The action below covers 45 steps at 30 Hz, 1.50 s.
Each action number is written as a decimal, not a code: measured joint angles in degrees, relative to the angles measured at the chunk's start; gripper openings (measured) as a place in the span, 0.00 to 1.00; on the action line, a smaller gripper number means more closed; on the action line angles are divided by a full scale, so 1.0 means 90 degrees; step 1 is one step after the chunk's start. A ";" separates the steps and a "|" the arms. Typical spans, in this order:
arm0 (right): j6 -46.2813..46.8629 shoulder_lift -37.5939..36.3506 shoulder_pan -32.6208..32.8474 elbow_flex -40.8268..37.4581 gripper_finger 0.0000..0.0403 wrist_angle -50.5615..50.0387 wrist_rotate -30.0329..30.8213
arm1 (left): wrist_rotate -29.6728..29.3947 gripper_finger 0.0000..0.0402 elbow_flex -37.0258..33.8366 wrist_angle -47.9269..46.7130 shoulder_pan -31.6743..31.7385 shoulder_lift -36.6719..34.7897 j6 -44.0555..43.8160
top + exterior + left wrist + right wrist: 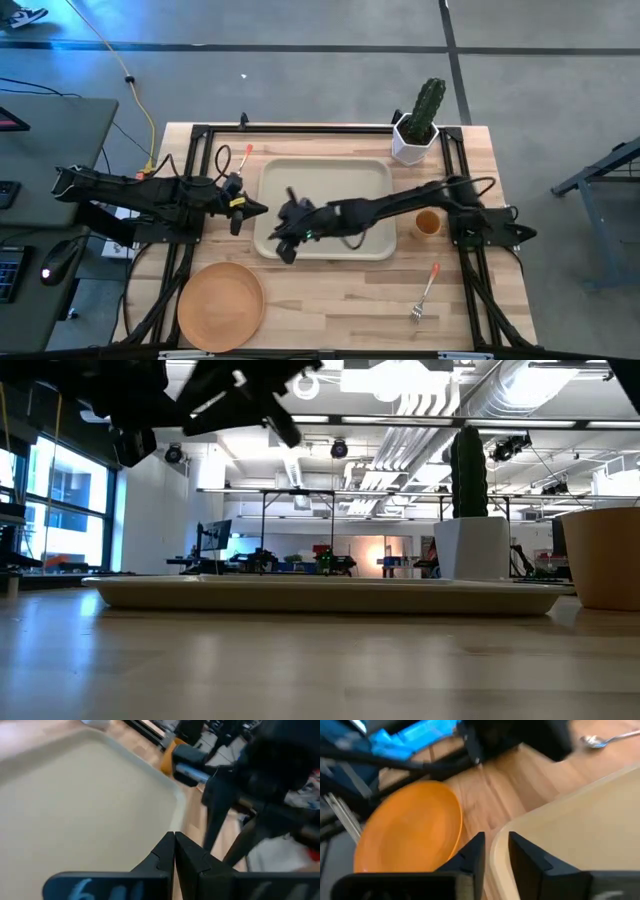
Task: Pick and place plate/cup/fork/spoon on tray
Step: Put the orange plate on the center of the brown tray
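Observation:
The beige tray (325,210) lies in the middle of the table. The orange-tan plate (220,305) lies flat at the near left and also shows in the right wrist view (410,832). The orange cup (428,222) stands upright just right of the tray. The fork (425,295) lies at the near right. The spoon (240,155) lies beyond the tray's far left corner and also shows in the right wrist view (600,740). My right gripper (285,245) is open and empty above the tray's near left corner (495,850). My left gripper (255,208) is shut and empty at the tray's left rim (175,852).
A white pot with a green cactus (418,125) stands at the far right, behind the cup. Bare wood lies between the plate and the fork along the near edge. Both arms meet over the tray's left part.

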 joint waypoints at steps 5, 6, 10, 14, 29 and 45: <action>0.0081 0.0863 0.0066 0.1456 0.31 -0.1021 0.0009 | 0.0358 0.01 0.0000 -0.0254 -0.0144 -0.0039 -0.0511; 0.0183 0.1015 0.0082 0.1691 0.33 -0.1203 -0.0009 | 0.0368 0.01 0.0000 -0.0303 -0.0234 -0.0042 -0.0604; 0.0225 0.1573 0.0122 0.2592 0.35 -0.1665 -0.0282 | 0.0142 0.01 0.0000 -0.0478 -0.0636 -0.0036 -0.0410; 0.0382 0.2000 0.0316 0.3261 0.35 -0.1965 -0.0341 | -0.0594 0.01 -0.0002 -0.0439 -0.0947 -0.0020 -0.0559; 0.1729 0.2214 0.1058 0.2908 0.38 -0.1767 0.0200 | -0.1643 0.01 -0.0002 0.1148 -0.1911 0.0027 -0.1123; 0.2037 0.2200 0.0995 0.1062 0.57 0.1141 -0.0348 | -0.1649 0.01 -0.0002 0.1070 -0.2748 0.1000 -0.1828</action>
